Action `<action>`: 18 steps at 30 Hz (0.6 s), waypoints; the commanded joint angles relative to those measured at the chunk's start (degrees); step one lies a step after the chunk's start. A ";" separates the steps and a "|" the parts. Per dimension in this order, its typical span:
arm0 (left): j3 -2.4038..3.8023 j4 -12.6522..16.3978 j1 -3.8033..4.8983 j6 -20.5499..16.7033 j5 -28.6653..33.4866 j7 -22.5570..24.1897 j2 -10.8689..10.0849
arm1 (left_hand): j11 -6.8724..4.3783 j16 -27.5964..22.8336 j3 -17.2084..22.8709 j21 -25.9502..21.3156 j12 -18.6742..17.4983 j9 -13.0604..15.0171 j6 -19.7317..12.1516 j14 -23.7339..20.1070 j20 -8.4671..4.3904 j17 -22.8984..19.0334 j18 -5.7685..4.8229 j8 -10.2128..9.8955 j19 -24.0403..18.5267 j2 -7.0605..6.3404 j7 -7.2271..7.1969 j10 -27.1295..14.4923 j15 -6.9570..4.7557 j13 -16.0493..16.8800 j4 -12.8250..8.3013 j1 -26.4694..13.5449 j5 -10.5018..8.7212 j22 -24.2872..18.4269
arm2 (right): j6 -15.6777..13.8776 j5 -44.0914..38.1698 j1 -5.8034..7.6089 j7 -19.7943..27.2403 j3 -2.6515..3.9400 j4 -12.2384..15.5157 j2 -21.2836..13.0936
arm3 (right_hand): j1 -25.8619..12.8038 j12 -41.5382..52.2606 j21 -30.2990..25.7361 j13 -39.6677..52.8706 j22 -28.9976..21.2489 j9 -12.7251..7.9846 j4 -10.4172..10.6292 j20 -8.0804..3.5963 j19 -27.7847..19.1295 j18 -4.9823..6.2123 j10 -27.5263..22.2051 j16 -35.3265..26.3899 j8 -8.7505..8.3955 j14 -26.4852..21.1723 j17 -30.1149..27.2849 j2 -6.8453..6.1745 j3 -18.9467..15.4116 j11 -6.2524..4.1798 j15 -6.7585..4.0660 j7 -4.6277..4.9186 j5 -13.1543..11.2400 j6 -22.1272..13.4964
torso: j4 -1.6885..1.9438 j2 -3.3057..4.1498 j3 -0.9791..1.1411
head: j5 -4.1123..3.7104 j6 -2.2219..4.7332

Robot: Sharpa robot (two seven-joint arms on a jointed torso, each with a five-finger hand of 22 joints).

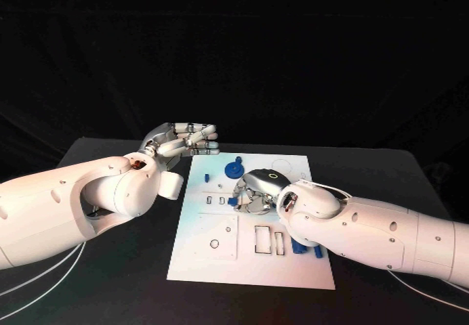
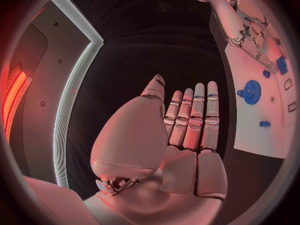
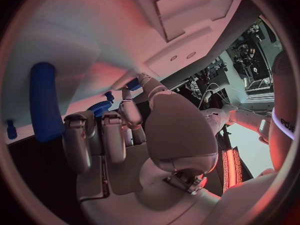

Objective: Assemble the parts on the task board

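Task board [image 1: 210,261]: smooth white plate, matt, plastic-looking. Blue gear [image 1: 232,168] and other blue parts [image 1: 298,248]: smooth moulded plastic, slight sheen. Left robot hand [image 1: 184,140]: silvery metallic segments, satin finish. Right robot hand [image 1: 256,189]: same, polished glossy back. Table [image 1: 117,288]: black, matt. Black backdrop [image 1: 293,68]: creased cloth.

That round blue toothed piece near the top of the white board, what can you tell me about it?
The blue gear is a small toothed wheel, plastic by its look, with a central hub, plain in the left wrist view. It lies flat near the far end of the task board, with a small blue piece beside it. Nothing holds it: the right hand works just nearer on the board, the left hand is off to its side.
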 commanded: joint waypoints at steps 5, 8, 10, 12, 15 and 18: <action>0.04 0.07 0.06 1.03 0.11 0.12 0.14 | -0.03 -0.40 -0.20 0.19 -0.20 0.02 -0.19 -0.01 0.15 0.08 0.29 -0.36 0.37 0.05 0.38 -0.30 0.05 -0.05 -0.23 0.47 -0.30 -0.08 | -0.15 -2.13 -0.30 -1.53 -0.14 0.01 0.20 | 1.30 1.10 0.32 0.81 15.07 0.54 -0.75 -0.41 6.11 -0.82 1.02 -0.07 1.39 5.10 11.48 1.22 0.88 -0.70 -0.87 -0.57 -1.95 1.62 | 0.03 -0.01 0.01 | -0.09 -0.05; 0.04 0.05 0.06 1.04 0.11 0.08 0.15 | -0.03 -0.42 -0.17 0.19 -0.23 0.02 -0.19 0.00 0.15 0.10 0.29 -0.37 0.38 0.12 0.37 -0.31 0.05 -0.05 -0.27 0.56 -0.29 -0.09 | -1.10 -2.25 -0.39 -1.93 -0.14 0.11 0.30 | 1.32 1.50 0.32 1.21 15.07 0.73 -0.67 -0.58 6.11 -0.82 1.50 -0.04 1.85 5.12 11.54 1.81 1.22 -0.95 -1.07 -0.87 -1.92 2.09 | 0.01 -0.02 -0.02 | -0.10 -0.10; 0.04 0.05 0.06 1.04 0.11 0.06 0.16 | -0.04 -0.43 -0.15 0.20 -0.24 0.02 -0.18 0.01 0.15 0.10 0.29 -0.38 0.39 0.16 0.36 -0.31 0.05 -0.05 -0.29 0.60 -0.28 -0.09 | -1.60 -2.29 -0.43 -2.17 -0.14 0.16 0.34 | 1.23 1.61 0.32 1.32 15.07 0.80 -0.61 -0.67 6.11 -0.82 1.68 -0.03 2.03 5.13 11.56 1.96 1.32 -1.06 -1.17 -0.98 -1.74 2.23 | 0.01 -0.02 -0.02 | -0.10 -0.10; 0.04 0.03 0.06 1.04 0.11 0.04 0.16 | -0.04 -0.46 -0.11 0.20 -0.27 0.03 -0.17 0.03 0.15 0.11 0.29 -0.40 0.40 0.24 0.35 -0.30 0.04 -0.04 -0.35 0.72 -0.27 -0.10 | -1.98 -2.35 -0.46 -2.41 -0.14 0.19 0.37 | 1.19 1.64 0.32 1.35 15.07 0.84 -0.59 -0.72 6.11 -0.82 1.75 -0.04 2.12 5.13 11.54 2.03 1.38 -1.11 -1.22 -1.04 -1.59 2.28 | 0.02 -0.01 -0.01 | -0.10 -0.09; 0.04 0.01 0.06 1.04 0.11 0.00 0.17 | -0.05 -0.48 -0.09 0.20 -0.29 0.03 -0.17 0.04 0.14 0.12 0.29 -0.41 0.40 0.27 0.34 -0.29 0.04 -0.04 -0.39 0.80 -0.26 -0.11 | -2.57 -2.50 -0.50 -2.84 -0.15 0.23 0.33 | 1.09 1.53 0.32 1.23 15.07 0.88 -0.53 -0.78 6.11 -0.82 1.70 -0.05 2.21 5.12 11.53 2.12 1.45 -1.17 -1.29 -1.10 -1.36 2.32 | 0.01 -0.05 -0.02 | -0.11 -0.05; 0.04 -0.01 0.06 1.09 0.11 -0.09 0.15 | -0.05 -0.50 -0.07 0.20 -0.31 0.04 -0.16 0.05 0.14 0.14 0.29 -0.43 0.41 0.31 0.33 -0.29 0.04 -0.04 -0.46 0.91 -0.26 -0.12 | -3.24 -2.55 -0.52 -3.06 -0.15 0.39 0.16 | 0.86 1.19 0.32 0.93 15.07 0.96 -0.39 -0.91 6.11 -0.82 1.50 -0.07 2.37 5.12 11.50 2.25 1.61 -1.27 -1.39 -1.18 -0.64 2.27 | 0.01 -0.06 -0.03 | -0.10 -0.02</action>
